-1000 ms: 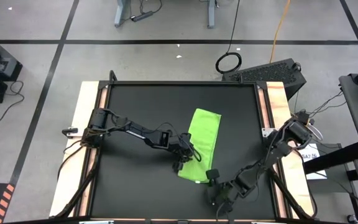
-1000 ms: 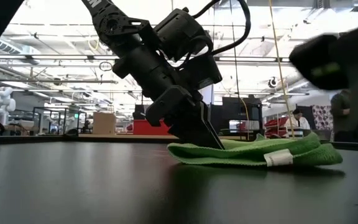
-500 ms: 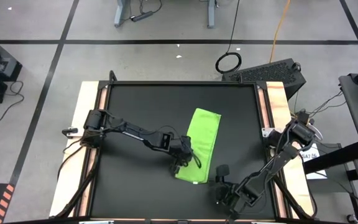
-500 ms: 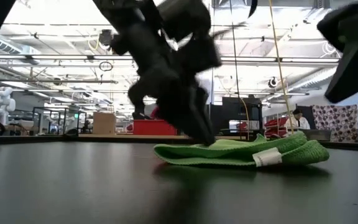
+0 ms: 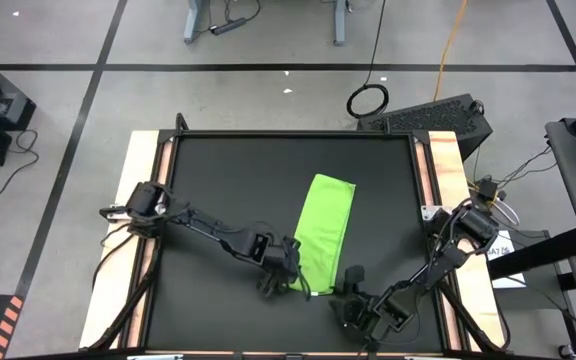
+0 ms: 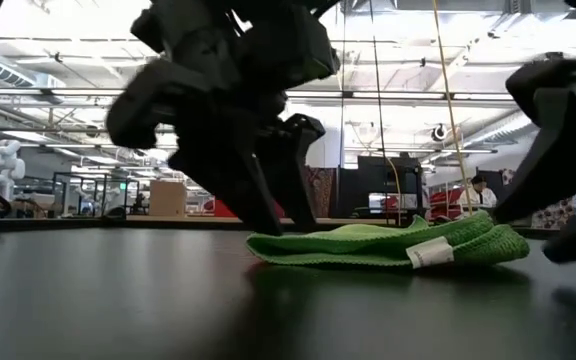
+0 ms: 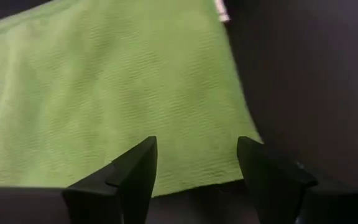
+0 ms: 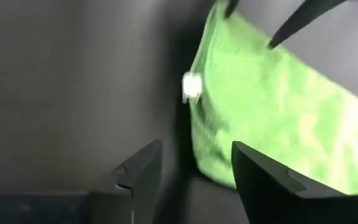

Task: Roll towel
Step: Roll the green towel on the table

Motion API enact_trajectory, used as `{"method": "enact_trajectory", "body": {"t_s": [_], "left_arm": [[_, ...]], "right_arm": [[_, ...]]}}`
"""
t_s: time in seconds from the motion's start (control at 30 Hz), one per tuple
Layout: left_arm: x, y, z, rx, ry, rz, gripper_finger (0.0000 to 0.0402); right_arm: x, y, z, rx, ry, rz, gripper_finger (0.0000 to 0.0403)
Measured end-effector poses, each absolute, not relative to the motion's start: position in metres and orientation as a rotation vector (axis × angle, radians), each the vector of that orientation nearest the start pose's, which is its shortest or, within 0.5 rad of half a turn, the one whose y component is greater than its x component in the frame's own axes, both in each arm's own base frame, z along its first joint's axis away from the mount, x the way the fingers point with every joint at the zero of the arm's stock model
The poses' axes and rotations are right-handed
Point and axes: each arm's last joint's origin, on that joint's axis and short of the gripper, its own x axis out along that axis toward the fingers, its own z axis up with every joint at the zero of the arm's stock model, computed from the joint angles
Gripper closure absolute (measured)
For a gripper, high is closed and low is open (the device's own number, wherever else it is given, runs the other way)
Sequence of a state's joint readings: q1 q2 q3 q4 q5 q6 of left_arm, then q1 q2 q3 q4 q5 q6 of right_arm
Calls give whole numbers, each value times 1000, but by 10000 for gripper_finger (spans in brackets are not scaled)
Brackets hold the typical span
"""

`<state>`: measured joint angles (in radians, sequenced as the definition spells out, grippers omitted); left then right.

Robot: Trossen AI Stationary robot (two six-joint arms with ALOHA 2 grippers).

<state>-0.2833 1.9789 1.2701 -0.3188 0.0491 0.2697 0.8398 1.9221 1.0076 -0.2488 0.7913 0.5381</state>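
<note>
while the towel (image 5: 326, 233) is lying folded in a flat strip on the tabletop (image 5: 228, 190), no rolling is showing yet. left gripper (image 5: 286, 280) and right gripper (image 5: 346, 290), both spread and holding nothing, are hovering at its near end.

Left gripper (image 7: 194, 163) with its two dark fingers (image 7: 135, 171) spread apart, poised over the near edge of the towel (image 7: 110, 99). The ribbed green cloth lies flat on the dark table (image 7: 309, 74); a small white tag (image 7: 220, 10) projects at its corner.

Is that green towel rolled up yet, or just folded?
Just folded: the towel lies as a flat, layered strip on the table, with no roll at either end.
</note>
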Motion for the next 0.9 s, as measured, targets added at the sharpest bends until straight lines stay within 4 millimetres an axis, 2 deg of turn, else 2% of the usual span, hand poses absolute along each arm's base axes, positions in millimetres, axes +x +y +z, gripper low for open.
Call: {"method": "enact_trajectory", "body": {"t_s": [0.17, 0.33, 0.73, 0.83, 0.9], "left_arm": [[377, -125, 148, 348, 1019, -449, 171], [369, -135, 151, 347, 1053, -416, 171], [346, -167, 192, 383, 933, -351, 171], [338, -178, 189, 407, 911, -324, 171], [330, -181, 180, 437, 928, -291, 171]], "right_arm": [[245, 241, 114, -356, 731, -199, 243], [245, 241, 114, -355, 731, -198, 245], [244, 241, 114, -347, 731, -201, 245], [242, 243, 114, -340, 727, -201, 245], [241, 244, 114, -333, 723, -200, 245]]}}
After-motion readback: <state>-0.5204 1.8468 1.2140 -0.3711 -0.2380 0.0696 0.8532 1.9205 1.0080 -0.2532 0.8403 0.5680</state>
